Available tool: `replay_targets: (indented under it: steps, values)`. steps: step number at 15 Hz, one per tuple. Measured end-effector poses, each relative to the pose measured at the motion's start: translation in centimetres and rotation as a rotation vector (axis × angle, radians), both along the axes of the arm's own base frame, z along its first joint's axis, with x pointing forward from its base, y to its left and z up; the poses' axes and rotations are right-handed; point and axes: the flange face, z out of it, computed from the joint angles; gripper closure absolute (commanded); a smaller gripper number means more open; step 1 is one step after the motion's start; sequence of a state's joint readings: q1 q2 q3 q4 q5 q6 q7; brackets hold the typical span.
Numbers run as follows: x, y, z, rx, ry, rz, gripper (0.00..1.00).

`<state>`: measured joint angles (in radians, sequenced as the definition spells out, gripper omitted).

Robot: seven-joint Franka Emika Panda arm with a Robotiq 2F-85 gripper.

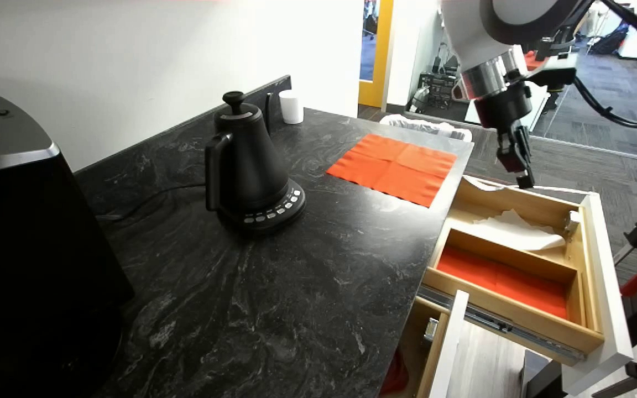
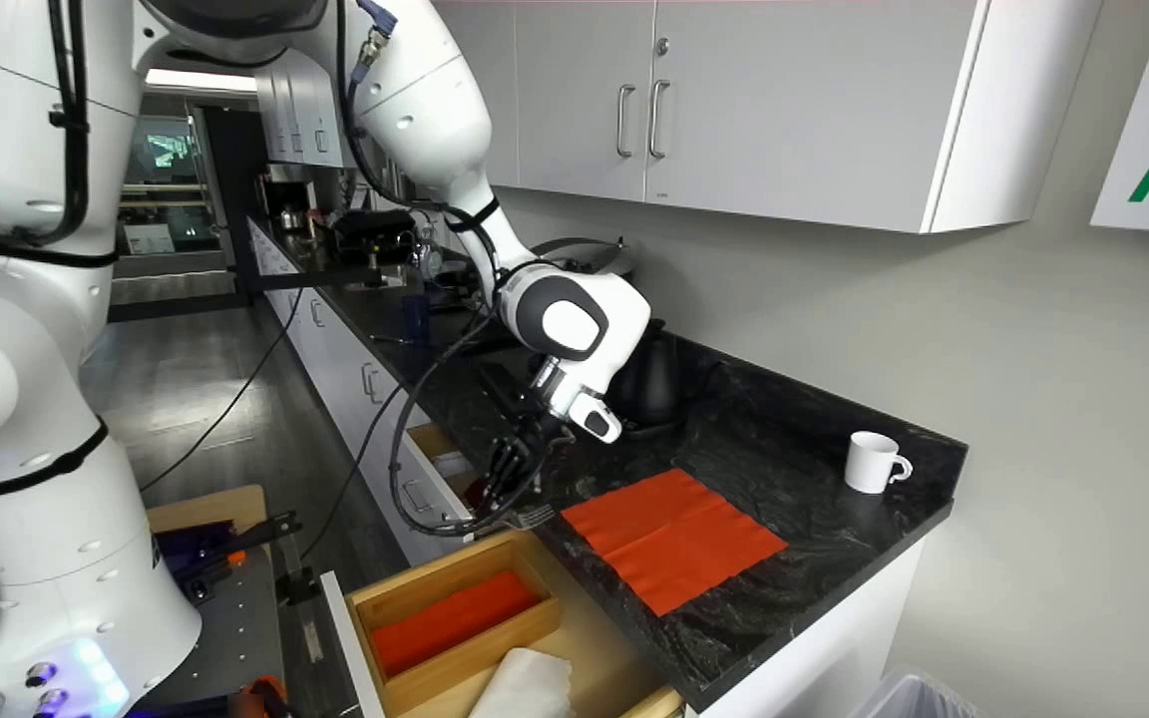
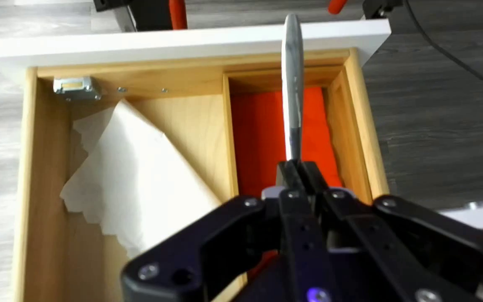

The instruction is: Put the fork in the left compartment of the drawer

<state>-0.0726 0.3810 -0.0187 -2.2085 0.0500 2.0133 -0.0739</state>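
Note:
My gripper (image 3: 295, 164) is shut on the fork (image 3: 293, 84), a slim grey metal utensil. The fork's smooth handle points away from the fingertips in the wrist view; its tines (image 2: 534, 517) show in an exterior view. The gripper (image 1: 522, 174) is held above the open pale-wood drawer (image 1: 606, 265). In the wrist view the handle overlaps the red-orange-bottomed section (image 3: 254, 138). The left compartment (image 3: 191, 113), with a pale bottom, lies to the left across a thin wood divider. Its near part is hidden by the gripper.
A crumpled white paper or cloth (image 3: 136, 176) lies in the left compartment. The dark countertop (image 1: 296, 276) bears a black kettle (image 1: 249, 160), a red-orange cloth (image 2: 674, 538) and a white mug (image 2: 874, 464). Another drawer (image 1: 451, 342) stands partly open beside this one.

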Motion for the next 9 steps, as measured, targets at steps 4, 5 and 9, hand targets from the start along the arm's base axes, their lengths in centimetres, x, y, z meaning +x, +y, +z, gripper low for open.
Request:
replay_targets:
  steps: [4, 5, 9]
  values:
    - [-5.1, 1.6, -0.5, 0.01, 0.033, 0.015, 0.98]
    - [-5.9, 1.7, -0.7, 0.008, 0.025, 0.015, 0.98]
    - [-7.6, 1.7, -1.5, 0.001, -0.029, 0.017, 0.98]
